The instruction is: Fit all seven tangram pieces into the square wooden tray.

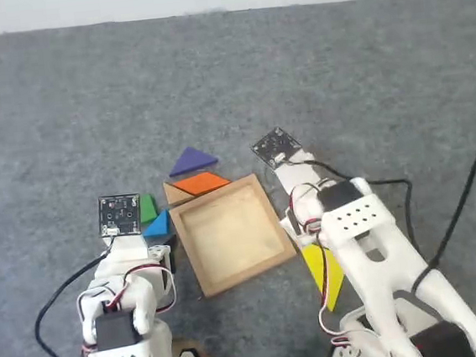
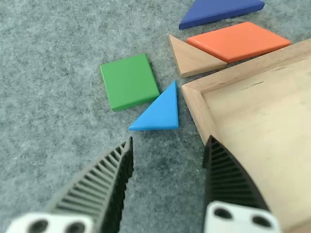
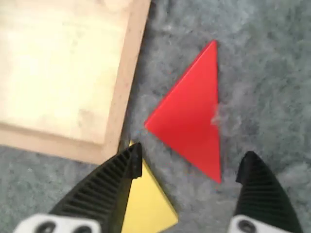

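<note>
At the near edge of the grey bench [image 1: 64, 119], my two arms stand either side of the square wooden tray [image 1: 214, 194]. My left gripper [image 2: 170, 141] hangs with its jaws spread wide and grips nothing; one finger [image 2: 114, 170] is over bare bench, and the other is over the tray's left wall. My right gripper [image 3: 193, 151] is also spread wide and grips nothing. It hovers over the red triangle [image 3: 192, 116], which lies flat on the bench between the two fingers, just beside the tray's right wall but apart from it. The yellow triangle [image 3: 143, 204] lies partly under one of my right fingers [image 3: 109, 184], its tip close to the tray's near right corner; I cannot tell whether it touches.

Just ahead of my left fingertips lies the blue triangle [image 2: 159, 114], flat beside the tray's left corner with a narrow gap between. The green square [image 2: 129, 81] sits just beyond it, and their corners nearly meet.

Farther on, the plain wooden triangle [image 2: 192, 58] lies against the outside of the tray's far wall. The orange parallelogram [image 2: 238, 41] lies along that same wall and touches the wooden triangle. Farthest out is the purple triangle [image 2: 221, 9], just past the orange piece. Every piece I can see lies on the bench outside the tray.
</note>
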